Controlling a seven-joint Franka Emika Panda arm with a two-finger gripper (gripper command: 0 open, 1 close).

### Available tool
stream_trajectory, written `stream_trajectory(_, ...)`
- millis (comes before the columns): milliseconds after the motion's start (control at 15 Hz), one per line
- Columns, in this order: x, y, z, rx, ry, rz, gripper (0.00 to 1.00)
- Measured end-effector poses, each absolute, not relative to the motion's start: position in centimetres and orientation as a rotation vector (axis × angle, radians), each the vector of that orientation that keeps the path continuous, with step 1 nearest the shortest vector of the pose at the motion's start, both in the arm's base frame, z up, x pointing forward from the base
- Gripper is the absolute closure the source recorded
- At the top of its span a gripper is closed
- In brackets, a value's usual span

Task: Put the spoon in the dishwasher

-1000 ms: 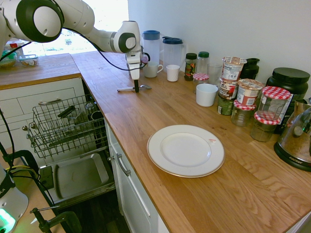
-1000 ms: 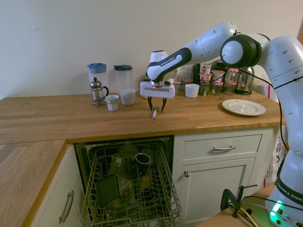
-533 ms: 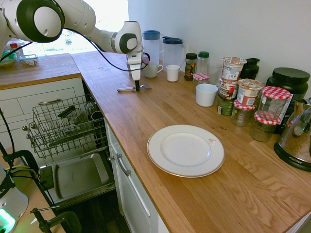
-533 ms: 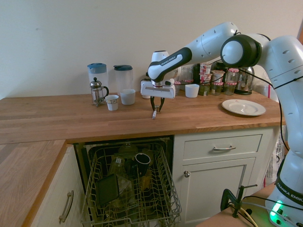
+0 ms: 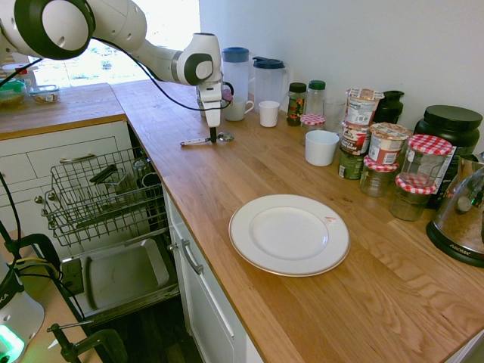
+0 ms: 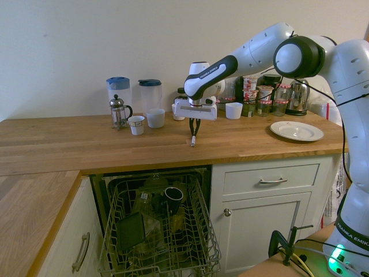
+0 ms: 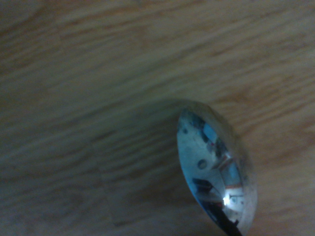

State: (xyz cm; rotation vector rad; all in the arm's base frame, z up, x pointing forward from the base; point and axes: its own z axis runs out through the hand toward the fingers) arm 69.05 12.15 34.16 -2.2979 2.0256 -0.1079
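Observation:
The small shiny spoon [image 5: 198, 141] is near the front of the wooden counter, its handle pointing toward the counter edge. My gripper [image 5: 213, 136] stands upright over it with the fingers shut on the spoon near its bowl. In the second exterior view the spoon's handle [image 6: 193, 141] sticks out below the shut gripper [image 6: 194, 133]. The wrist view shows the spoon's bowl [image 7: 216, 169] close up over the wood grain. I cannot tell whether the spoon still touches the counter. The dishwasher [image 5: 98, 198] stands open below, its wire rack [image 6: 158, 231] pulled out with a dark mug and other items inside.
Behind the gripper stand two jugs [image 5: 236, 69], a French press [image 6: 118, 111] and white cups [image 5: 268, 113]. A white plate [image 5: 289, 234] lies on the counter, with jars [image 5: 386, 144] and a kettle [image 5: 461, 212] along the wall. The lowered dishwasher door [image 5: 121, 276] sits under the rack.
The fingers have closed from open onto the spoon. Gripper and spoon have shifted slightly sideways along the counter.

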Motion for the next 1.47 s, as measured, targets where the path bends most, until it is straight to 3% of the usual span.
stream_trajectory(400, 60.3, 13.8, 39.1, -2.403, 1.917, -0.098, 1.00)
stream_trajectory(1000, 40.7, 28.5, 39.8, -2.558, 1.636, -0.015, 1.00)
stream_trajectory(1467, 38.0, 30.7, 35.8, -2.540, 1.616, 0.014, 1.00)
